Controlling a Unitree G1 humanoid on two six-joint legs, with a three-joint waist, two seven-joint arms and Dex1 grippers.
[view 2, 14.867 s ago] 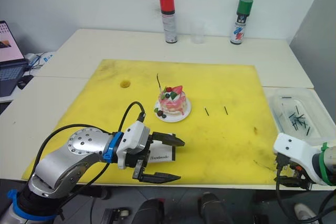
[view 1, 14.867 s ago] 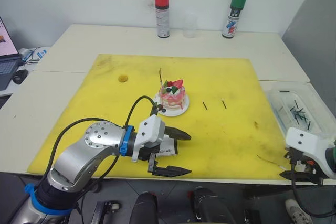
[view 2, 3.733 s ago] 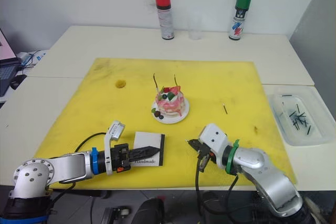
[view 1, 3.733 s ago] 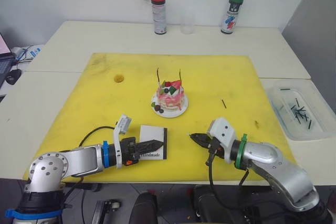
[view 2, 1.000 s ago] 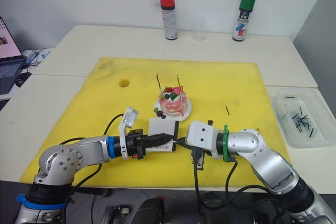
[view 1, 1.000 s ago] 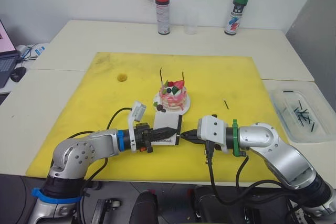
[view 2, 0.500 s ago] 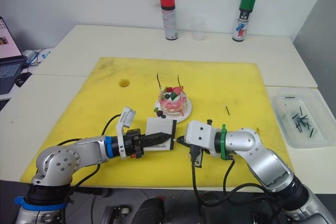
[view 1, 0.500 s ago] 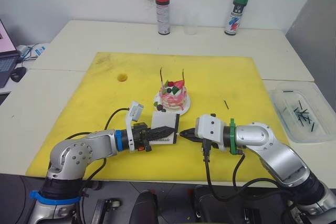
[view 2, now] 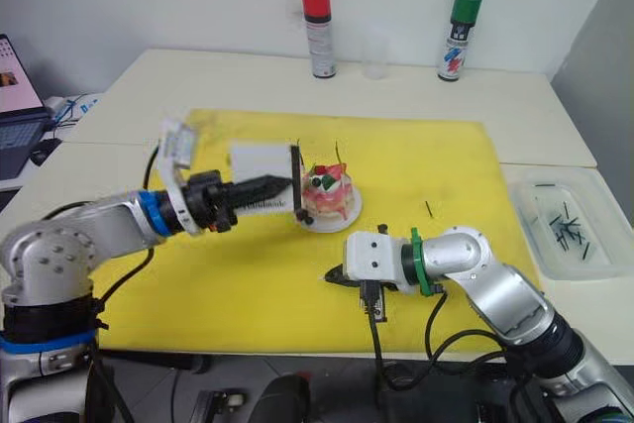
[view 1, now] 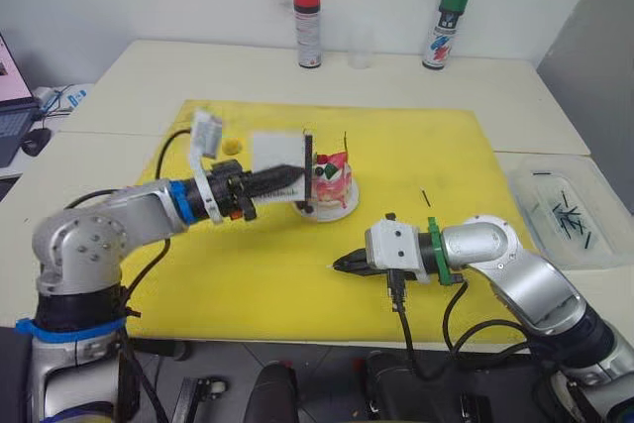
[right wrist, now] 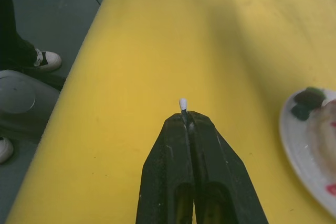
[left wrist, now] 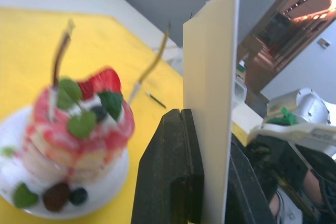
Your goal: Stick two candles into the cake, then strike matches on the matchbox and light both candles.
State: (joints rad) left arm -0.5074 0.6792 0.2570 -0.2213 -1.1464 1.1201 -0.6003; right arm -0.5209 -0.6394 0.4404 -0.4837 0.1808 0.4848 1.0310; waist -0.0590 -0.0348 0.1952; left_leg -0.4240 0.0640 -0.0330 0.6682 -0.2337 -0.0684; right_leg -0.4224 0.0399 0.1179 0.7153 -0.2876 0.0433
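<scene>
Pale bench (view 1: pixel 119 81) under a yellow mat (view 1: pixel 416 146), with red (view 1: pixel 306 20) and green spray cans (view 1: pixel 441 9) standing far beyond both pincers. Left pincer (view 1: pixel 295 174) raised and clamped on the upright matchbox (view 1: pixel 280 158), just before the cake (view 1: pixel 332 179) bearing both candles (left wrist: pixel 151 66). Right pincer (view 1: pixel 335 264) low over the mat, nearer than the cake, pinched shut on a match (right wrist: pixel 182 106) whose pale tip pokes out between the fingers.

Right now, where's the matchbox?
In the left eye view the matchbox is lifted off the yellow mat, clamped in the left tool and held upright just left of the cake.
</scene>
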